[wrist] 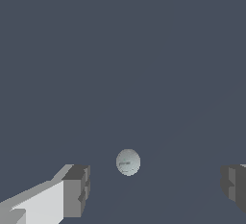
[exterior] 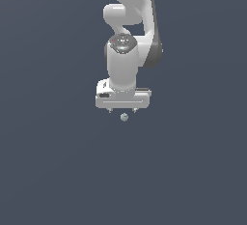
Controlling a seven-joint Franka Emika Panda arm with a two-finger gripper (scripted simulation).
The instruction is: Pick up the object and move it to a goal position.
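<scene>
**Claw spread wide above a small ball**

In the exterior view the white arm (exterior: 128, 35) reaches down the middle of the picture over a plain dark grey-blue floor (exterior: 48, 171). Its gripper (exterior: 123, 109) hangs at the end as a wide white bar, with two short fingertips showing as small stubs under it.

The ball (exterior: 124, 117), a tiny pale grey-green lump, sits just beneath the bar, about midway between the two stubs and far narrower than the bar. Whether it lies on the floor or is touched by anything cannot be told from this view.

In the wrist view the gripper (wrist: 153, 189) is spread wide: one grey finger (wrist: 77, 191) on a white mount stands at one side, and the other finger (wrist: 234, 185) is cut by the picture's edge at the opposite side. The ball (wrist: 128, 162) lies in the gap between them, nearer the first finger, and touches neither. A faint straight line crosses the floor (wrist: 120, 50) beyond it.
</scene>
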